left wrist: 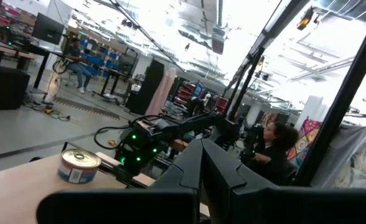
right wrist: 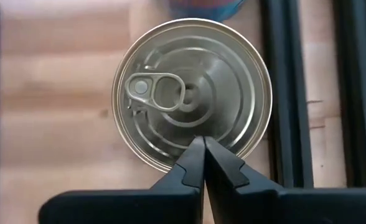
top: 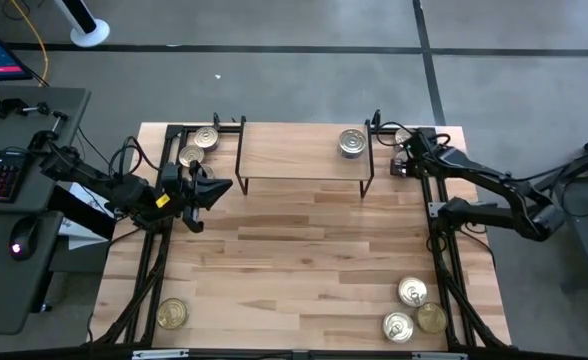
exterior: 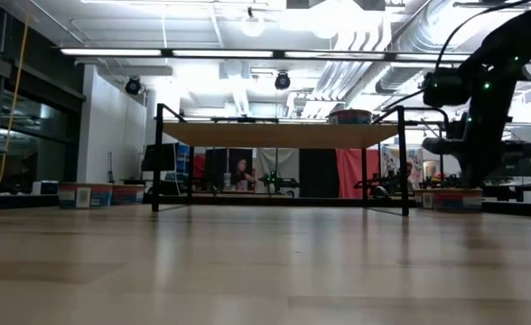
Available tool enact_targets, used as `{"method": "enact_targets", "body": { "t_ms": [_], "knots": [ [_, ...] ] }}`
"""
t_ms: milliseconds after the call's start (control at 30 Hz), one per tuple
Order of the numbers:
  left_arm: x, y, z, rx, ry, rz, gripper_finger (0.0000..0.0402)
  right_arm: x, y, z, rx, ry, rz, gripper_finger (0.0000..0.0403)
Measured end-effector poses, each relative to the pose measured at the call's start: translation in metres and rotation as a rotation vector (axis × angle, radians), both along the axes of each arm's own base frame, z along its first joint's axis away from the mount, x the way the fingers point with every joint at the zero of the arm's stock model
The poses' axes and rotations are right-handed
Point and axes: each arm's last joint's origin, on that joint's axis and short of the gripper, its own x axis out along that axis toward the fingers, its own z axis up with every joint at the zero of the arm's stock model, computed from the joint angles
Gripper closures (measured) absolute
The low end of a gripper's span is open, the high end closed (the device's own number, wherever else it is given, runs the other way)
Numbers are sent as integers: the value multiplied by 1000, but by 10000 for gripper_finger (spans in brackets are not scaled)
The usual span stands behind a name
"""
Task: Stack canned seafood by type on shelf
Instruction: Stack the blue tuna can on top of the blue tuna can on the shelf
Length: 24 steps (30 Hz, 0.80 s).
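The shelf (top: 299,155) stands at upper centre of the desk (top: 304,260), long axis running left to right. One silver tin (top: 352,144) sits lid-up on its right end. Three tins (top: 199,146) lie at the shelf's left, three tins (top: 412,308) at lower right, one gold tin (top: 172,314) at lower left. The right claw (right wrist: 203,146) hangs above a tin (right wrist: 192,93) at upper right, fingers pressed together, holding nothing; the pull-tab points left. The left claw (top: 217,187) sits left of the shelf, closed and empty.
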Motion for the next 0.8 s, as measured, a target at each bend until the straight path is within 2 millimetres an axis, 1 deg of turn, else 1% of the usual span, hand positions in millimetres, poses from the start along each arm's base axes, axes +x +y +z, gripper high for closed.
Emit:
{"method": "enact_targets", "body": {
  "t_ms": [67,200,467,800],
  "knots": [
    [0,0,0,1,0,1,401,-1,4,-1,45,14,48,403],
    [0,0,0,2,2,2,401,2,10,0,87,11,90,403],
    [1,0,-2,13,26,2,401,15,29,1,202,-119,154,403],
    [1,0,-4,22,46,2,401,31,54,1,263,-107,296,403]
  ]
}}
